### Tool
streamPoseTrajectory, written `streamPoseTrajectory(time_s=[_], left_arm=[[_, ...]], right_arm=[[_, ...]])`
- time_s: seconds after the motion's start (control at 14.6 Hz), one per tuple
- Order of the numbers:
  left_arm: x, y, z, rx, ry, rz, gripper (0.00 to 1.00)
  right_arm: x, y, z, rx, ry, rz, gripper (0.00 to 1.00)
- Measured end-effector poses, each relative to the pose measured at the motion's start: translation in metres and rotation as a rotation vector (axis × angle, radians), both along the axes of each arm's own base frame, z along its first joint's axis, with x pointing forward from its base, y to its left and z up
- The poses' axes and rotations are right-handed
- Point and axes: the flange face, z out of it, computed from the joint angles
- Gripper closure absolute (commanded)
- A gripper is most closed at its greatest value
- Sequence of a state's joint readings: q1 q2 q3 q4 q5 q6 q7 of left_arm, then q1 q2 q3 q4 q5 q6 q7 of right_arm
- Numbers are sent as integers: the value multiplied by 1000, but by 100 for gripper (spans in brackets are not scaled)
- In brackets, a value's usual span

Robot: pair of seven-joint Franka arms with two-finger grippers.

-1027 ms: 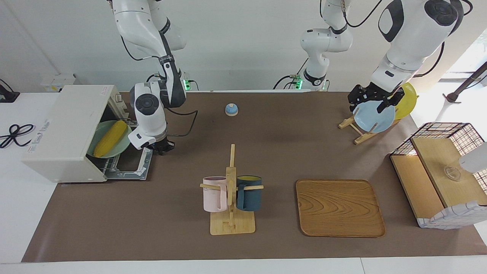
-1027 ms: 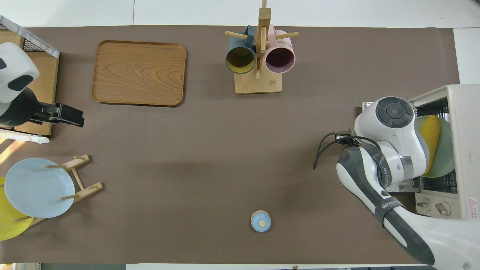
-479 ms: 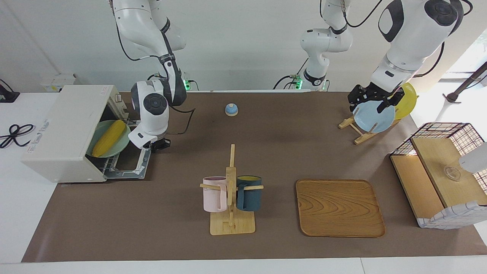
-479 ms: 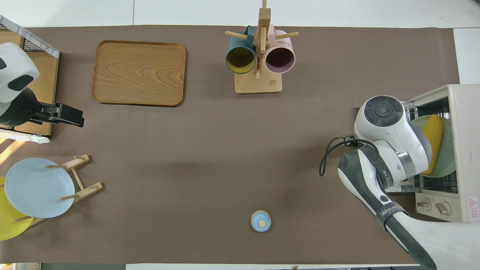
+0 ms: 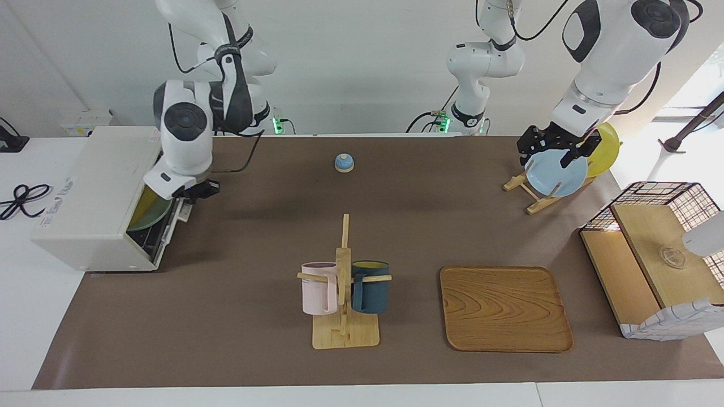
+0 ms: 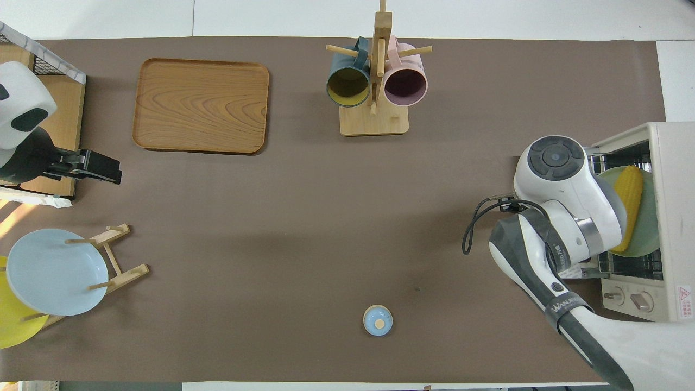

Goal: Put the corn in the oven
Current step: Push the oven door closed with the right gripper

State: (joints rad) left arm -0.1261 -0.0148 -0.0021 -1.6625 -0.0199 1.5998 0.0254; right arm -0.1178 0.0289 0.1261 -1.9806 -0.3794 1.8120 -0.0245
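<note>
Facing: right gripper, fingers shut, at oven door's top edge, door nearly up, left gripper open over plates; overhead: corn inside on green plate, lengthwise along the opening.

The right arm's dark forearm band, at the lower right of the overhead view, carries white lettering that reads roughly "WANJE", its end cut off. The oven bears a red warning triangle on a small white label at its lower right corner there. Grey print on the oven's top in the facing view, left of frame, is illegible.
</note>
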Motion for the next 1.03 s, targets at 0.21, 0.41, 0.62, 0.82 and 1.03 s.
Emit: streamPoseTrajectory(time_s=[0.21, 0.41, 0.62, 0.82, 1.03], left_arm=[[0, 0, 0, 0, 0, 0, 0], [0, 0, 0, 0, 0, 0, 0], [0, 0, 0, 0, 0, 0, 0], [0, 0, 0, 0, 0, 0, 0], [0, 0, 0, 0, 0, 0, 0]], right_arm=[[-3, -59, 23, 27, -21, 9, 100], [-2, -58, 23, 32, -18, 12, 100], [0, -62, 27, 59, -14, -17, 100], [11, -66, 48, 134, -25, -78, 93], [17, -49, 93, 252, -54, -113, 70]])
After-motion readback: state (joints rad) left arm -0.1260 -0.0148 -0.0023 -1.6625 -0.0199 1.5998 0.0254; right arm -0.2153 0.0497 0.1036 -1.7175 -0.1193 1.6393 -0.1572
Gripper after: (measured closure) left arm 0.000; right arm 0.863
